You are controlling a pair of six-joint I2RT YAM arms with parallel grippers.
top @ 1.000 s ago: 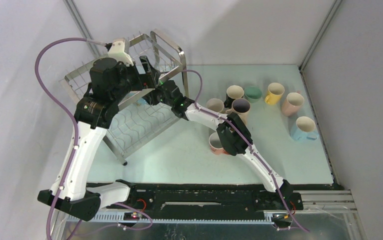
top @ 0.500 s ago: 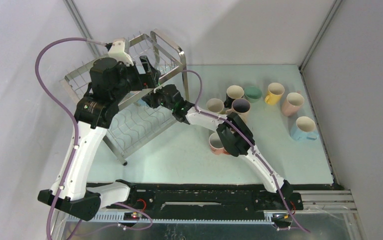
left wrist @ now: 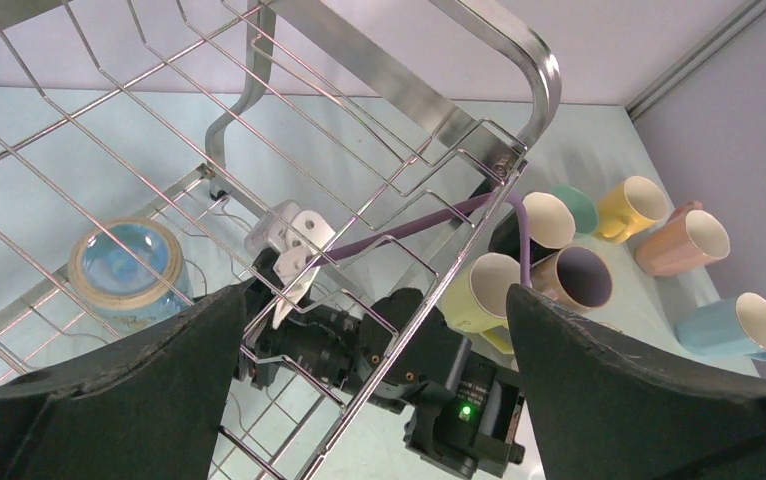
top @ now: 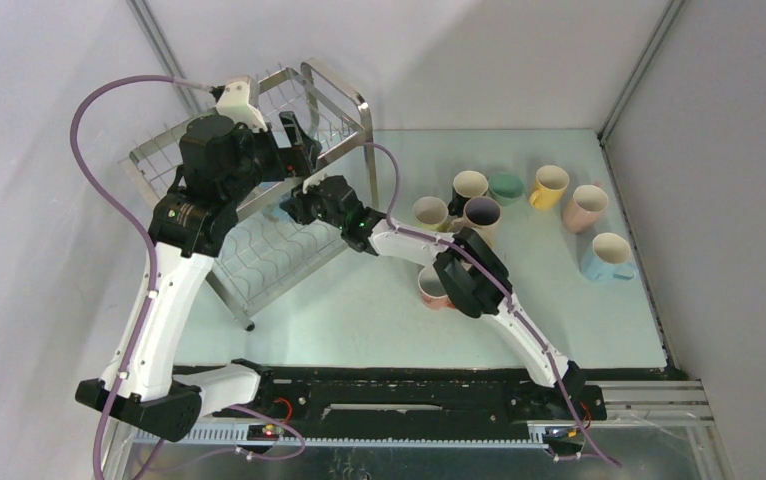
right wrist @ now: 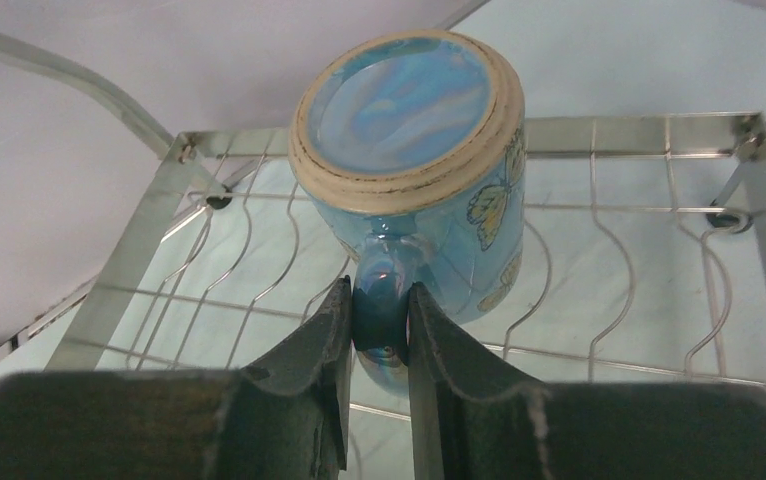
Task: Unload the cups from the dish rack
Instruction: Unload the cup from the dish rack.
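Right wrist view: the right pincer [right wrist: 377, 312] holds the blue cup [right wrist: 409, 130] by its handle in the dish rack [right wrist: 649, 125]; the left pincer [left wrist: 374, 335] is open.

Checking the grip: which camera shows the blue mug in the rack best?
Right wrist: the upturned blue mug fills the frame, its handle pinched by the right gripper. Left wrist shows only its base through the dish rack wires; the top view shows just a blue sliver.

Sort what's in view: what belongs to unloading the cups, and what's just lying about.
Belongs to the job:
dish rack
blue butterfly mug, upside down in it, handle pinched by right end effector
left end effector, open
yellow cup, pink cup, light blue cup, unloaded

Lying about:
purple cable
black mounting rail
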